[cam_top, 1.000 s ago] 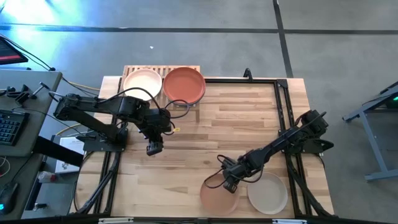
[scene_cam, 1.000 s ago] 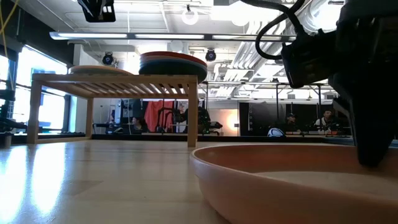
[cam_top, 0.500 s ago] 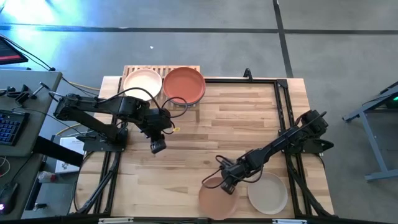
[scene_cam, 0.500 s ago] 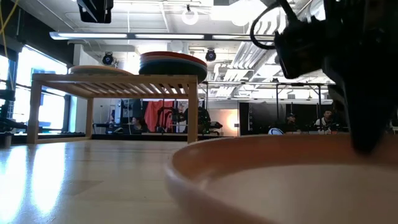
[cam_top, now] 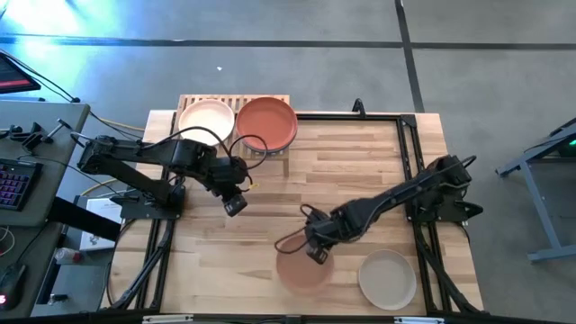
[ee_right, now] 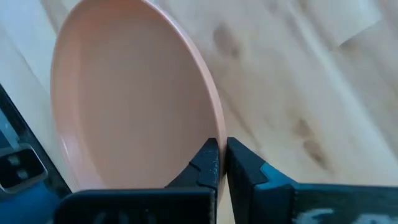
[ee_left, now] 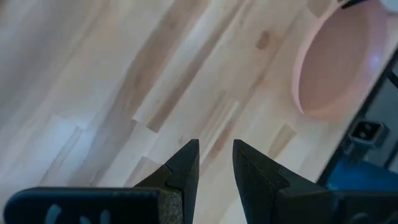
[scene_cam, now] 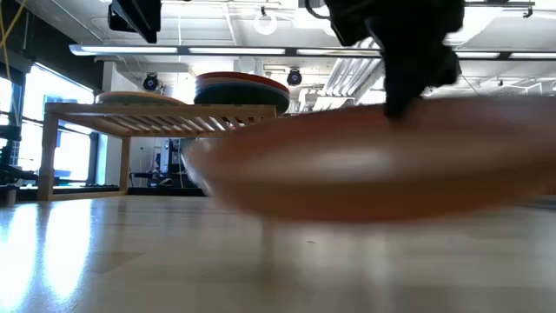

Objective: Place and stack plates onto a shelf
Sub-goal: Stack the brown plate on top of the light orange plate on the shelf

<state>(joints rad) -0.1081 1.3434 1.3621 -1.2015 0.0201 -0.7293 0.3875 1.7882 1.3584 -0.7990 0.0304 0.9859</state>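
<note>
Right pincer [cam_top: 314, 256]: clamped on the rim of the peach plate [cam_top: 303, 268], fingers pinching its edge; the plate hangs clear of the tabletop [cam_top: 342, 180], well short of the shelf [cam_top: 232, 101].
Left pincer [cam_top: 235, 206]: fingers slightly apart, holding nothing, near the shelf's front edge, between the shelf and the peach plate.
Done: two stacks rest on the shelf, a pale plate [cam_top: 206, 120] on top of one and the terracotta plate [cam_top: 266, 122] on top of the other, side by side; the count beneath cannot be told.
Left: the carried peach plate; the beige plate [cam_top: 387, 278] on the tabletop, farthest from the shelf.
In the way: the left arm lies across the approach to the shelf, judged the main obstacle.
</note>
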